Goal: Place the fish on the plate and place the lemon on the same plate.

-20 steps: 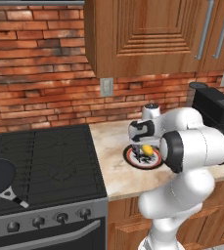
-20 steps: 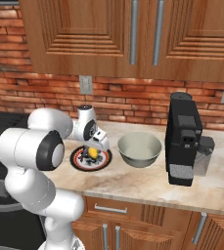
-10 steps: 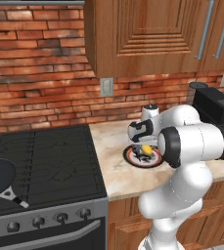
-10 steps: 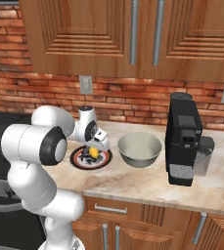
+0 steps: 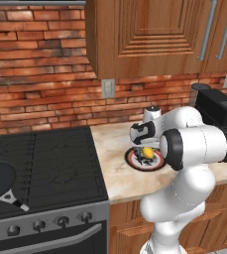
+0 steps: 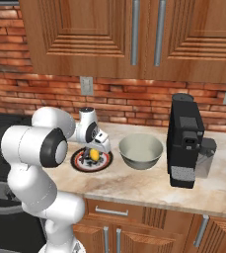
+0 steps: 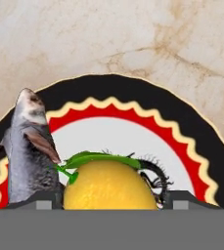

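Lemon (image 7: 109,184) sits at the bottom centre of the hand view, between the two dark finger tips of the gripper (image 7: 109,199), which stand apart on either side of it; whether the pads actually touch its skin I cannot tell. It lies over the white centre of the plate (image 7: 191,132), with the fish (image 7: 29,151) just beside it at the left of the frame, stretched across the red band and onto the black rim.

Against the pictures from a second ago, little has shifted in the base views: the hand hovers over the plate (image 5: 135,159) at mid-frame as it did, only a touch lower (the yellow spot (image 6: 94,155) stays put on the plate (image 6: 80,163)). Both items seem to be on the plate, so I judge the task nearly finished, with release and retreat left.
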